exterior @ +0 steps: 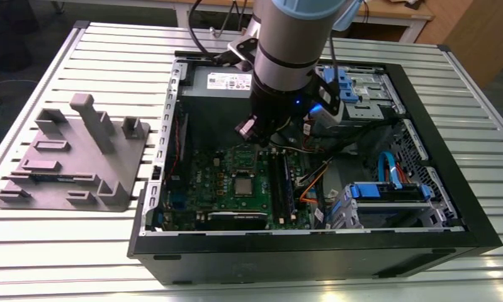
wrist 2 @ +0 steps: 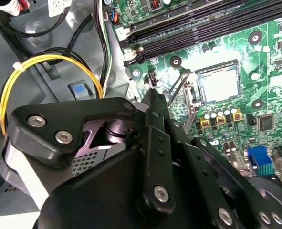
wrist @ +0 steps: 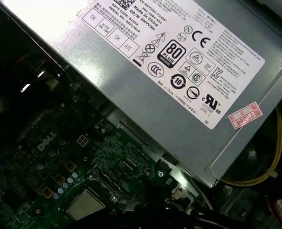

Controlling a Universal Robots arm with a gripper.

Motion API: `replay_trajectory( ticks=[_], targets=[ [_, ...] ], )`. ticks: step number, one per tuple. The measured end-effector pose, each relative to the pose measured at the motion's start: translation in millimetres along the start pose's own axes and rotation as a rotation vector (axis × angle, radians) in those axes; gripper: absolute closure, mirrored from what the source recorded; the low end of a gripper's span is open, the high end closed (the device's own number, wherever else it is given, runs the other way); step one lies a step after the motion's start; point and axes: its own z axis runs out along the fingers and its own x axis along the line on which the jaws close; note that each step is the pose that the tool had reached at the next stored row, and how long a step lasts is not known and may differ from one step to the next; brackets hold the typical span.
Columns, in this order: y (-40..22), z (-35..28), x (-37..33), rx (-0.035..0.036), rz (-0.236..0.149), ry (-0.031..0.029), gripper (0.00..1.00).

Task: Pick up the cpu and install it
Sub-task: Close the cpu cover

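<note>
Inside the open black computer case point(exterior: 318, 248) on the slatted metal worktop point(exterior: 58, 239), the cpu point(exterior: 244, 185), a small flat square chip with a silvery-grey top, lies in the socket frame on the green motherboard point(exterior: 209, 182). In both wrist views point(wrist 2: 220, 83) point(wrist: 85, 204) it looks square to the frame.

The thin metal retaining lever point(wrist 2: 178, 88) beside the socket appears to stand up off the board, so I judge the chip placed but unclamped. A nudge could shift it and bend the contacts beneath. Pressing it down while slightly skewed would do the same harm. The lever is close to the claw's tip, so a sideways move risks catching it. The small components around the socket and the long black memory slots point(wrist 2: 203, 26) are also within reach of a careless sweep.

The black claw point(exterior: 268, 139) hangs over the board just beyond the cpu, apart from it. In the second wrist view its tip point(wrist 2: 152, 95) sits beside the socket. I see nothing in its hold, and it is fully shut.

Behind it stands the large grey metal box with a white label point(wrist: 179, 71), with a looped yellow cable point(wrist 2: 45, 59) nearby that could snag.
</note>
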Motion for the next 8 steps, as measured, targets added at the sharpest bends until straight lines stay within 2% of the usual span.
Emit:
replay_trajectory(
  ticks=[8],
  targets=[
    [-1.2, -1.3, 1.1, -0.0025, -0.039, 0.0041, 0.90]
  ],
)
